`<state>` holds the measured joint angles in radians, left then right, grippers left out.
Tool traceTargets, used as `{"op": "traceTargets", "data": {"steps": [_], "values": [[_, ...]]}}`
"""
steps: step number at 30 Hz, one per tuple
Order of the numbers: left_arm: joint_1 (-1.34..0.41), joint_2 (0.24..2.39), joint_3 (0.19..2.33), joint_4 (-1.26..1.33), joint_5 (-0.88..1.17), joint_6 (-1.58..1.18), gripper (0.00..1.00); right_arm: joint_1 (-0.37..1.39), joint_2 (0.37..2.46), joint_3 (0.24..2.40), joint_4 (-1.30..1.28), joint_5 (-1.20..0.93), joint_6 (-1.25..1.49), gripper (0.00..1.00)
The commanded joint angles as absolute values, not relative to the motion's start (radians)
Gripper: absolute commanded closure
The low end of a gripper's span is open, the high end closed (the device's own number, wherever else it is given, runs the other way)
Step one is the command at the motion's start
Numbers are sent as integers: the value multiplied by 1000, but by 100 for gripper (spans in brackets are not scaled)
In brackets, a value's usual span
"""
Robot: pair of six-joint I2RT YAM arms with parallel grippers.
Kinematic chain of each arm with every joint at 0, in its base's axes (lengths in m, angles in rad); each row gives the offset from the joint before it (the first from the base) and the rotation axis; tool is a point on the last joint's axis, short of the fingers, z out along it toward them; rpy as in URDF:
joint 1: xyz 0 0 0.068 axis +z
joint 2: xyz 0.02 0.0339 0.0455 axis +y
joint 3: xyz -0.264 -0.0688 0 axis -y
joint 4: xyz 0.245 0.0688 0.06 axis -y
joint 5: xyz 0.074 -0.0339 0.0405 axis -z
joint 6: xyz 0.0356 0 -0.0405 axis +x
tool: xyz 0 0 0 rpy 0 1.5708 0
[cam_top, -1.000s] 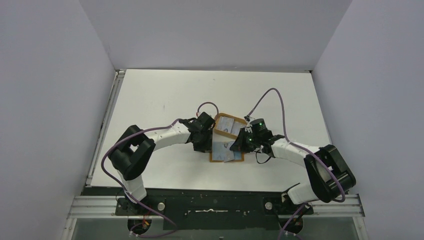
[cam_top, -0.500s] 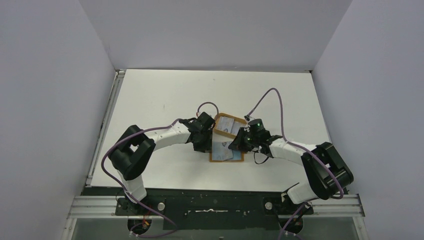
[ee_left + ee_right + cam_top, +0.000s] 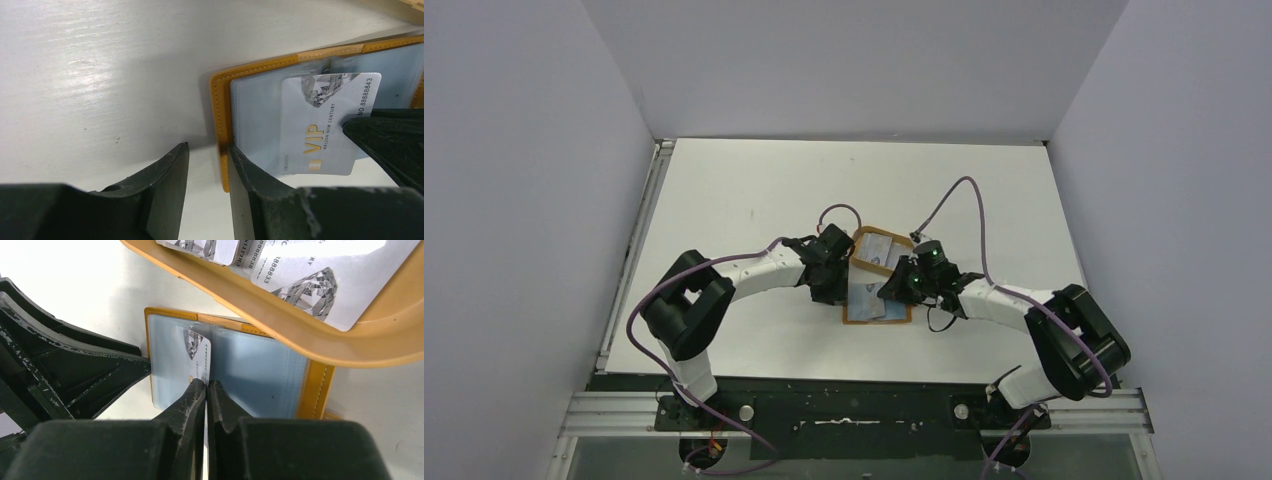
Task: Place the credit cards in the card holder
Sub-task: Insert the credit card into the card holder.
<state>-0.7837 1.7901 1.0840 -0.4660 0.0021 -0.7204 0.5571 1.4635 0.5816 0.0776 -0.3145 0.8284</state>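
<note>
The orange-brown card holder (image 3: 874,308) lies open on the table, its clear pale-blue pockets (image 3: 260,370) facing up. My right gripper (image 3: 206,383) is shut on a white "VIP" credit card (image 3: 325,125), held edge-up over the holder's left page (image 3: 255,100). The card's far end reaches the pocket near the fold; I cannot tell if it is inside. My left gripper (image 3: 207,150) is open at the holder's left edge (image 3: 218,110). One finger (image 3: 250,175) rests on the page and the other on the bare table. More credit cards (image 3: 310,275) lie in the tray.
A tan-rimmed oval tray (image 3: 300,330) with cards sits just behind the holder, touching or overlapping its far edge (image 3: 882,250). Both arms crowd the table's middle, their purple cables arching above. Grey walls enclose the white table (image 3: 754,190) on three sides.
My right gripper has moved a little to the left with the card, further over the holder. The left arm has stayed in place.
</note>
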Motion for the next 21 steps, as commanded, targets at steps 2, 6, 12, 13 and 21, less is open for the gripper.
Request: {"op": "traceTargets", "data": {"steps": [2,6,12,13,21], "values": [[-802,1826,1051,-439,35,-731,68,599,1487,589,103,-258,838,100],[-802,1821,1042,-430,37,-738,68,609,1498,585,116,-270,845,100],[-802,1823,1023,-405,55,-753,69,632,1525,593,132,-293,846,100],[-802,1821,1022,-401,57,-755,69,635,1526,596,132,-294,845,100],[-801,1817,1011,-392,61,-764,69,647,1494,612,107,-290,819,86]]}}
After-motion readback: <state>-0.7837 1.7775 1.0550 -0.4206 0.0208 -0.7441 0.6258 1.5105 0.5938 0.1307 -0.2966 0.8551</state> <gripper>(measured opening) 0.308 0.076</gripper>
